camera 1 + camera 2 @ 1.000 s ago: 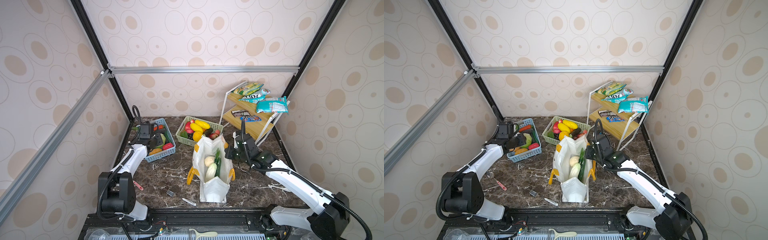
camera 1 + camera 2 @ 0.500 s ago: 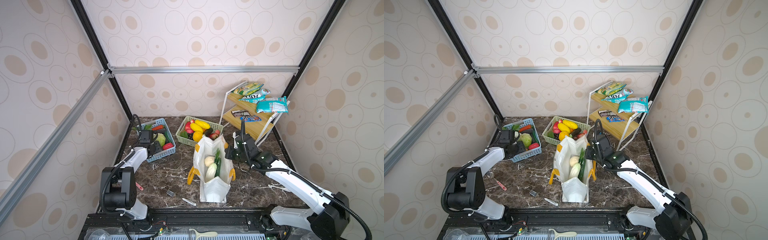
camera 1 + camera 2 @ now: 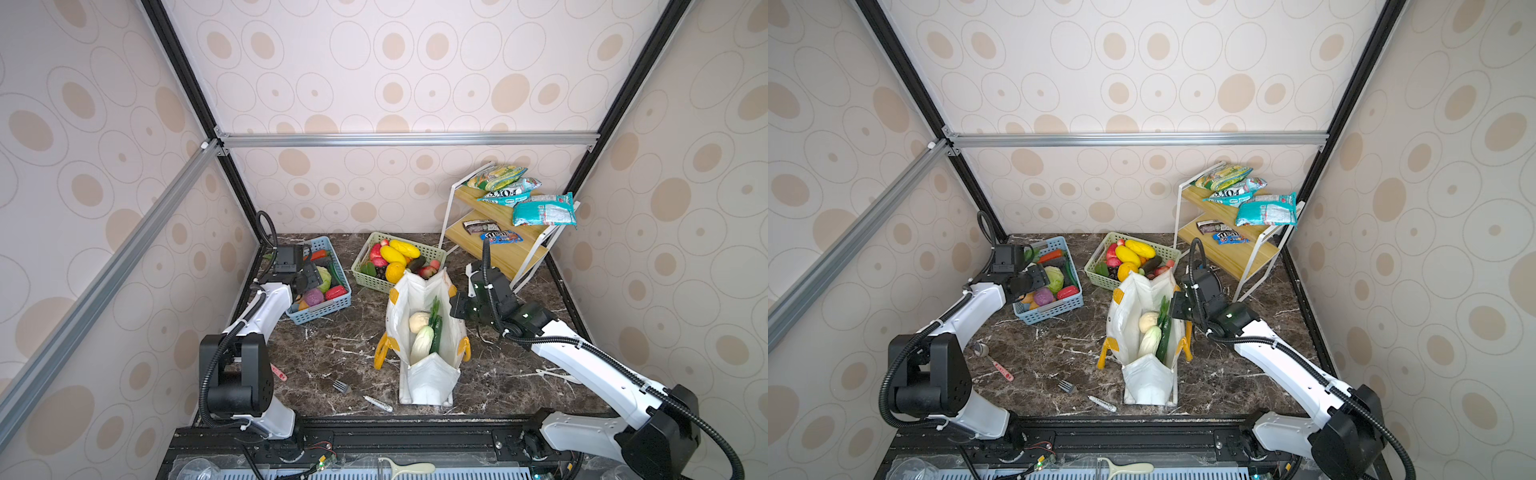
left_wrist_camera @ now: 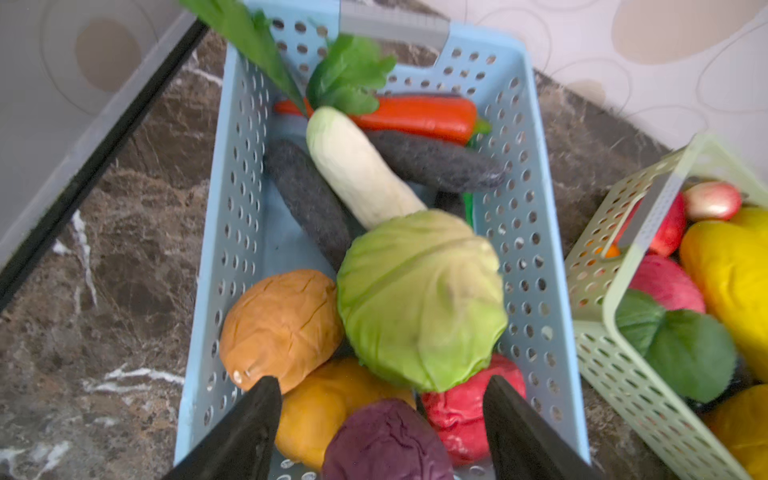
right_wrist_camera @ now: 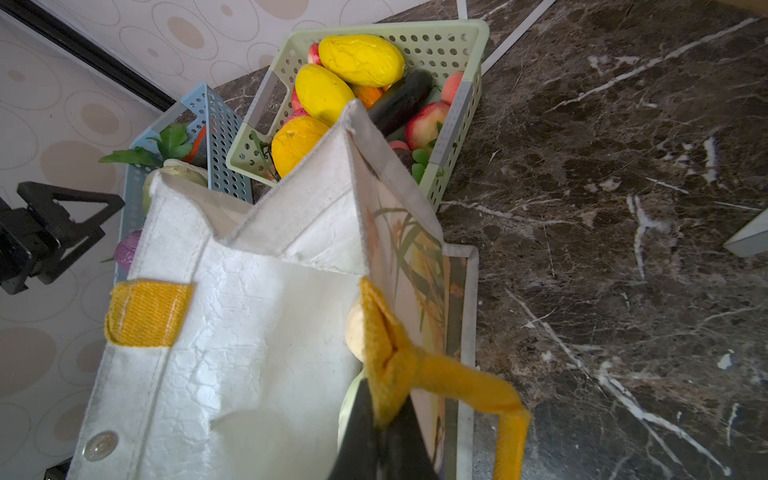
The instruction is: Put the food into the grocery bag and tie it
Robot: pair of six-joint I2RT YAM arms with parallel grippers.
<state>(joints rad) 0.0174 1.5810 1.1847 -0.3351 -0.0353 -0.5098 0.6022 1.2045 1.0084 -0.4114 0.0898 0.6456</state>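
Grocery bag (image 3: 428, 374) stands upright with its mouth open at the centre of both top views, on the marble tabletop (image 3: 332, 353). Inside it you can see the beige knobbly ball (image 3: 418, 321), pale cabbage (image 3: 420, 349), dark cucumber (image 3: 437, 338) and green leaf (image 3: 434, 309).

Your right gripper (image 5: 380, 432) is pinched tight on the yellow handle (image 5: 436, 374) at the bag's right rim. That arm runs from its base at lower right diagonally up to centre, wrist beside the bag's right wall.

Your left gripper (image 4: 382, 390) hangs over the blue basket (image 3: 320, 309) at centre left, jaws spread wide, nothing between them. Its arm rises from lower left, elbow bent, wrist tipped down.

Green basket (image 3: 368, 279) sits just behind the bag, upper centre.
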